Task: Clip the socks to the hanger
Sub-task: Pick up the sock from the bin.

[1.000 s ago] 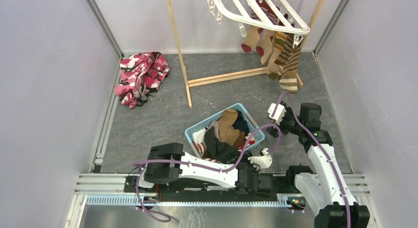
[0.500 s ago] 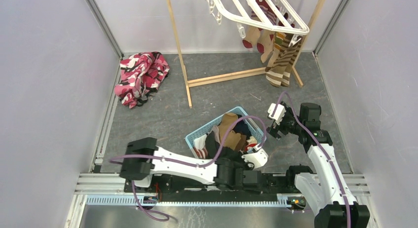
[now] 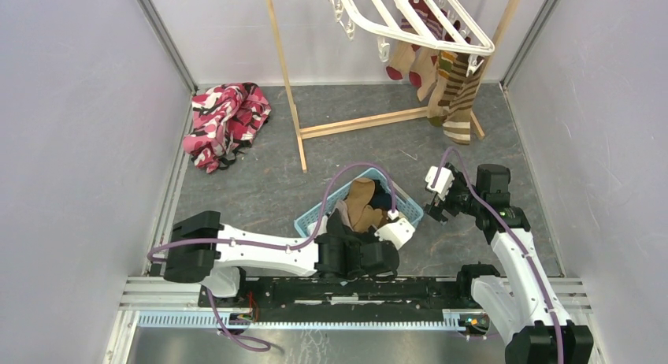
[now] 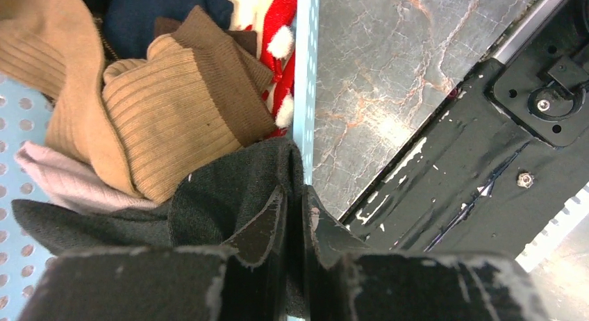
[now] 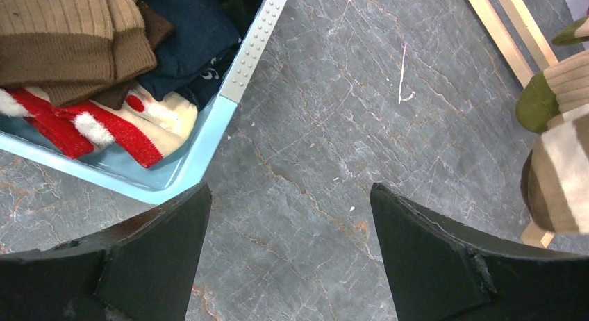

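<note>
Your left gripper (image 4: 293, 199) is down at the near right rim of the blue basket (image 4: 306, 71). Its jaws are pressed together on a fold of the dark grey sock (image 4: 208, 210) that drapes over that rim. The pinch sits at the edge of the pile, likely because the fabric stands free there and is easy to catch. A sliver of blue shows low between the fingers, so you cannot rule out that the rim is caught along with the sock. If it is, the basket may come up when you lift.

Your right gripper (image 5: 290, 196) hangs over the bare table (image 5: 312, 112) just right of the basket's corner, jaws wide apart and holding nothing. That looks like a waiting post, near enough to take the sock's loose end once it rises.

The other socks (image 3: 364, 205) lie heaped in the basket, tan ribbed ones on top. The hanger (image 3: 441, 42) is up on the wooden stand (image 3: 287, 80) at the far side, well apart from the basket. A few hung socks (image 3: 459, 96) dangle from its right end. The clips (image 3: 340, 9) toward its left look free, so the sock you hold probably belongs there.
</note>
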### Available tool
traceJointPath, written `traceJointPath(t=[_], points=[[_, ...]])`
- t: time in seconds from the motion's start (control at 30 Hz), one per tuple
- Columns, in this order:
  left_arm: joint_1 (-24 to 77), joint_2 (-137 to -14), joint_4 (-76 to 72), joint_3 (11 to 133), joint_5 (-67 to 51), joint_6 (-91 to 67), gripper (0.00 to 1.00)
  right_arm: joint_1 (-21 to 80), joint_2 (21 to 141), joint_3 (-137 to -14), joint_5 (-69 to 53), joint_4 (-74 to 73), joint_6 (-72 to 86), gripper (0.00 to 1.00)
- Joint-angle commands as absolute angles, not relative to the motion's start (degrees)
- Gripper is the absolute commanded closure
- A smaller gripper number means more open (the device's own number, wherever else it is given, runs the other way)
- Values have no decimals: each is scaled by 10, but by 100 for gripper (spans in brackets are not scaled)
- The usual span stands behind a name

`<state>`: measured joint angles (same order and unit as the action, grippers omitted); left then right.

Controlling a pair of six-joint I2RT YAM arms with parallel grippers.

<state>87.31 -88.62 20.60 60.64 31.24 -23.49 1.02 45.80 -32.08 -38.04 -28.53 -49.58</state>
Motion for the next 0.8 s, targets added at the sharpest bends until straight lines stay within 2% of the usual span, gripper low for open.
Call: traceJointPath(t=[0.0,0.2,0.33,0.43,0.57,0.7,0.77], points=[[877,-916,145,609,332,-223,95,12,458,-327,-379,-289,-499,8],[873,-966,129,623,365,-225,89,12,459,-327,-379,-291,-500,8],[873,-964,116,622,348,-229,78,12,459,-328,-380,-292,-502,8],[872,-945,114,614,343,-233,76,14,460,-328,-382,-294,-503,8],[870,-912,100,595,321,-234,64,16,460,-329,-383,-295,-504,8],[863,-892,81,578,299,-239,64,18,461,-330,-383,-297,-504,8],[859,-889,81,574,299,-242,70,17,461,-330,-383,-297,-504,8]])
